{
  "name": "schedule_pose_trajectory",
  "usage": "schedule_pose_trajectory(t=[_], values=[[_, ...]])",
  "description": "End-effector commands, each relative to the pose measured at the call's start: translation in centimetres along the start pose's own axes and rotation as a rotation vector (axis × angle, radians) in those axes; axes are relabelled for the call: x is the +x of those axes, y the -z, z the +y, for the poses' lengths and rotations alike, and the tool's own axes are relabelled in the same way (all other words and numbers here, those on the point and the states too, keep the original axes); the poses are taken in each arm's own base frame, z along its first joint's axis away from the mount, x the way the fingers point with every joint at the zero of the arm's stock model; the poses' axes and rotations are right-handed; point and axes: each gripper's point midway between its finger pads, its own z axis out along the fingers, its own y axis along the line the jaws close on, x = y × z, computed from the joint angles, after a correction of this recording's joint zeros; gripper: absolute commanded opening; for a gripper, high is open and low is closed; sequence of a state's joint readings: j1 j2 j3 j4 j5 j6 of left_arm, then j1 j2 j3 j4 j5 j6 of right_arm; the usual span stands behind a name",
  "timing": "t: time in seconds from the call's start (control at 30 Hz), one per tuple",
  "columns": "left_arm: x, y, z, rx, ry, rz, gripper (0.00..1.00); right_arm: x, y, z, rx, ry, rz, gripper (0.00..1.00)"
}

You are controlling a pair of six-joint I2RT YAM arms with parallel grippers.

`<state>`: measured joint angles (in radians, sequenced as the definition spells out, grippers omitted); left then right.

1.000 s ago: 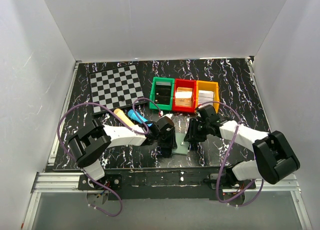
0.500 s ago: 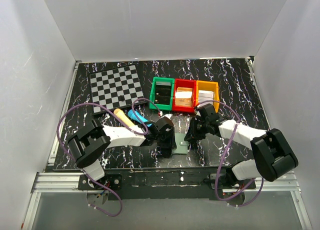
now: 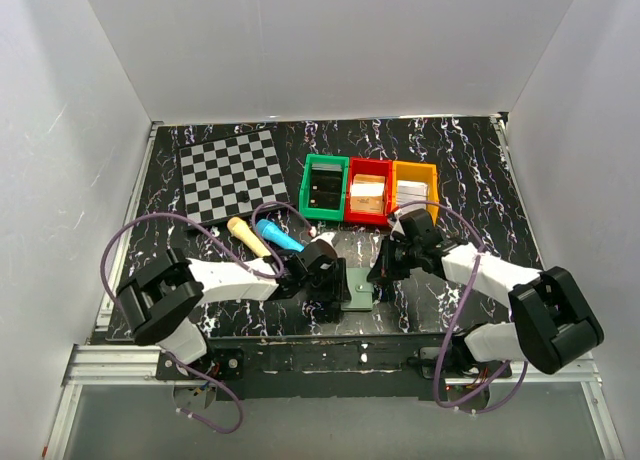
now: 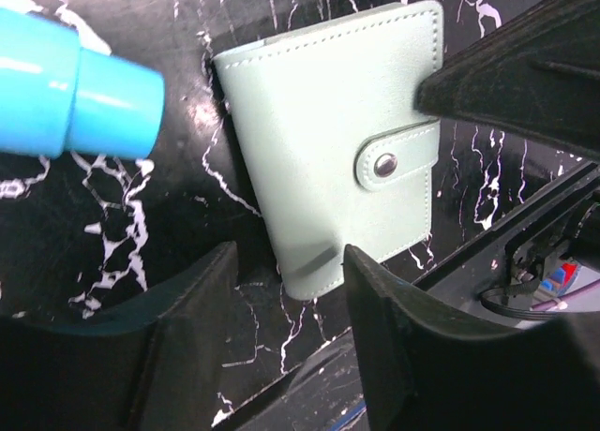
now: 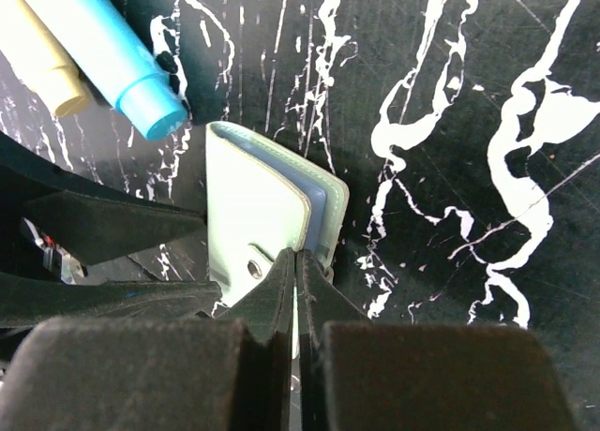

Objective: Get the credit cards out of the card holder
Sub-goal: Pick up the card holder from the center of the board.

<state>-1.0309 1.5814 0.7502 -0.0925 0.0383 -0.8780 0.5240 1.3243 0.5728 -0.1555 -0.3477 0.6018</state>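
One holder (image 4: pixel 328 150), closed and snap fastened, flat on the table (image 3: pixel 460 170) close to its front edge (image 3: pixel 400 332), between both grippers. Cards not in view; judged to be inside.

Left gripper (image 4: pixel 286 262): fingers apart, straddling the holder's near corner, gripping nothing.

Right gripper (image 5: pixel 295 262): fingers pressed together, tips at the strap by the snap. Whether the strap is pinched cannot be told.

Risks: nothing pins the holder, so a tug on the strap may drag or lift it whole, or the tips may slip off. A slide forward could send it over the edge. The blue marker (image 5: pixel 122 66) near its far corner could be knocked.

Room: open ground lies toward the bins (image 3: pixel 368 190).
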Motion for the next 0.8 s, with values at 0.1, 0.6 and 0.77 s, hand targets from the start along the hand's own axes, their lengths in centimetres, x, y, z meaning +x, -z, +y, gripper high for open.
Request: schedule_pose_trajectory(t=[0.1, 0.6, 0.77], values=[[-1.1, 2.8, 0.5, 0.005, 0.012, -0.109, 0.56, 0.2, 1.5, 1.5, -0.059, 0.049, -0.012, 0.01], [-3.4, 6.7, -1.8, 0.201, 0.036, -0.299, 0.71, 1.0, 4.0, 2.5, -0.081, 0.1, -0.01, 0.01], [-4.2, 7.8, -1.7, 0.257, 0.045, -0.391, 0.87, 0.7, 5.4, 2.9, -0.067, 0.117, -0.033, 0.01]])
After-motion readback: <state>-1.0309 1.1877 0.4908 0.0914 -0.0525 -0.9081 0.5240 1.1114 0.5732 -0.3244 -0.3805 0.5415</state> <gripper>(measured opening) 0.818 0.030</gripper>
